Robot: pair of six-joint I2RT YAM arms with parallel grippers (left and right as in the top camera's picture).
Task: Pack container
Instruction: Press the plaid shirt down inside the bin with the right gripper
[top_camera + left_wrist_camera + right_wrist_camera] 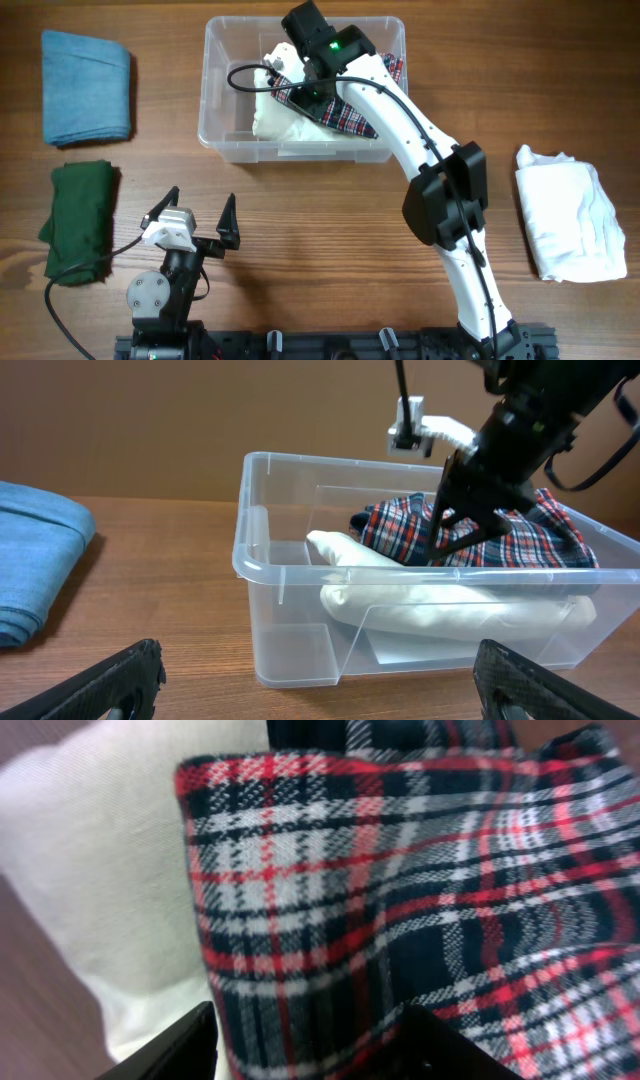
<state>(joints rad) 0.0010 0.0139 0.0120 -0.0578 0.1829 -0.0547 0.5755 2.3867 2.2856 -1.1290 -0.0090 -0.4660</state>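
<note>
The container (222, 110) sits at the far middle of the table (330, 230), its long side toward me. Inside it a folded white cloth (285, 128) lies along the bottom, and a plaid cloth (352, 118) rests on top of it, toward my right end of the bin.

My right gripper (458, 538) reaches down into the bin onto the plaid cloth. Its fingers stand apart with a fold of plaid between them, and I cannot tell whether they are pinching that fold or only straddling it. My left gripper (197, 207) waits spread wide near my base, holding nothing.

3 pieces lie outside: a blue cloth (88, 85) and a green cloth (80, 220) on my left, and a white bundle (570, 215) on my right.

The risk I judge nearest is the plaid: if the fabric catches on a finger as I rise, it drags up and unfolds over the rim. A hard press could also skid the light bin. With 2 pieces already stacked high, the remaining 3 may bulge above the rim unless laid flat.
</note>
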